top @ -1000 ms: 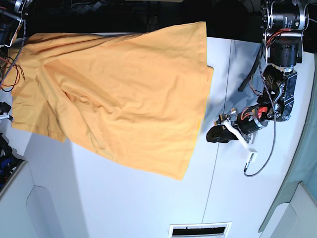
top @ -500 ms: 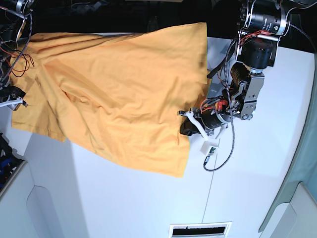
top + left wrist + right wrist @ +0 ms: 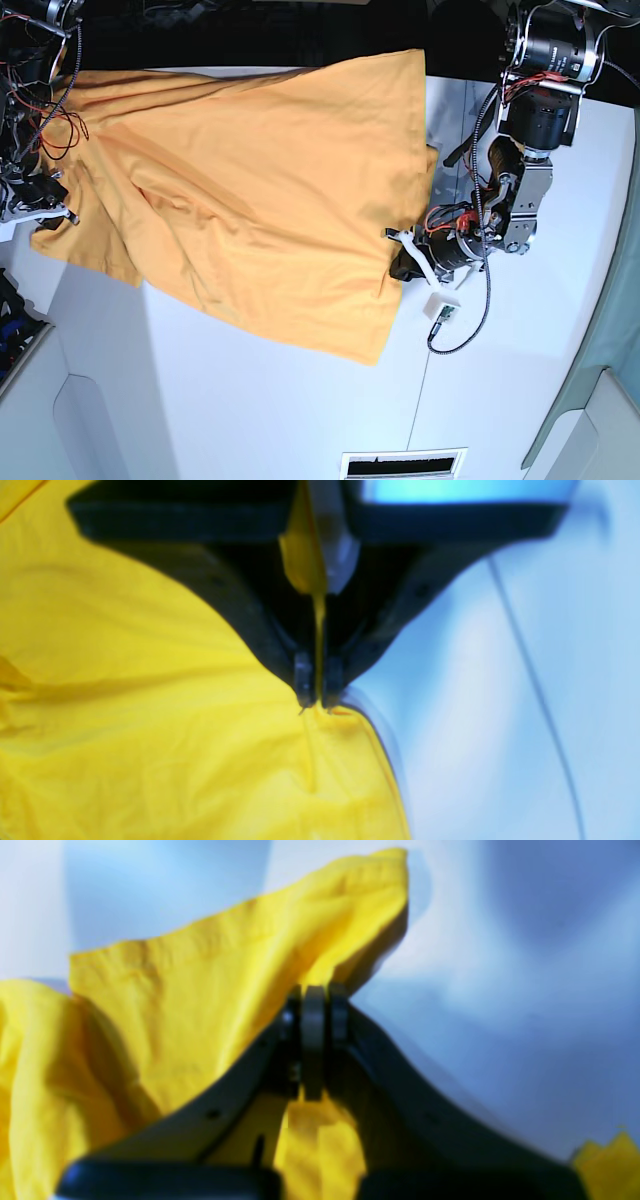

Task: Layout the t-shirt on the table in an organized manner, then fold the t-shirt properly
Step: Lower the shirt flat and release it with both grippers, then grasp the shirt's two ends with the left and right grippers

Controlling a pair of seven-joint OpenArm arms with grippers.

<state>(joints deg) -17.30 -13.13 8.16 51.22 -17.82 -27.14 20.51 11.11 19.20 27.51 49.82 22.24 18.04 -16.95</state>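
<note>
The orange-yellow t-shirt [image 3: 250, 190] lies spread and wrinkled across the white table [image 3: 290, 400], with no lettering showing. My left gripper [image 3: 400, 256] is at the shirt's right edge. The left wrist view shows the left gripper [image 3: 318, 701] shut on that hem, and the t-shirt [image 3: 150, 740] pinched between its fingertips. My right gripper [image 3: 48, 203] is at the shirt's left edge. In the right wrist view the right gripper [image 3: 314, 996] is shut on a raised fold of the t-shirt [image 3: 200, 1005].
A thin dark seam [image 3: 428, 380] runs down the table right of the shirt. A white tag on a cable [image 3: 441, 306] hangs below the left arm. Loose wires [image 3: 50, 120] hang at the far left. A vent slot [image 3: 403, 464] sits at the near edge.
The left arm reached the shirt's right edge, shut on it and drew it slightly right. The right gripper closed on the left edge. The shirt shifted a little rightward.
</note>
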